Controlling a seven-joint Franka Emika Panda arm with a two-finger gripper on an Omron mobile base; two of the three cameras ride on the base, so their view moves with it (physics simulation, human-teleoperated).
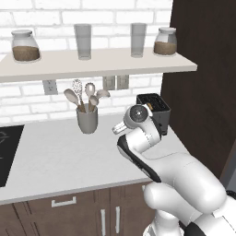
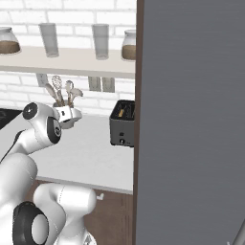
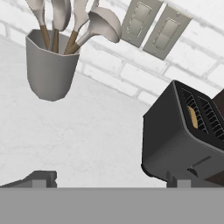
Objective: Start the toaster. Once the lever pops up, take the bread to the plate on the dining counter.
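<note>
Now | gripper (image 3: pixel 109 177) is hanging wide open, holding nothing | bread (image 3: pixel 192 117) is sitting in toaster (image 3: pixel 183 140) | starting is waiting

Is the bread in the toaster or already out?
In. A tan slice of bread sits down in one top slot of the black toaster.

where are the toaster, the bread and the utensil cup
toaster (image 3: pixel 175 135): hand view, on its dark side wall
bread (image 3: pixel 193 117): hand view, on the tan edge showing in a top slot
utensil cup (image 1: pixel 87 120): left base view, on its grey front wall
</note>
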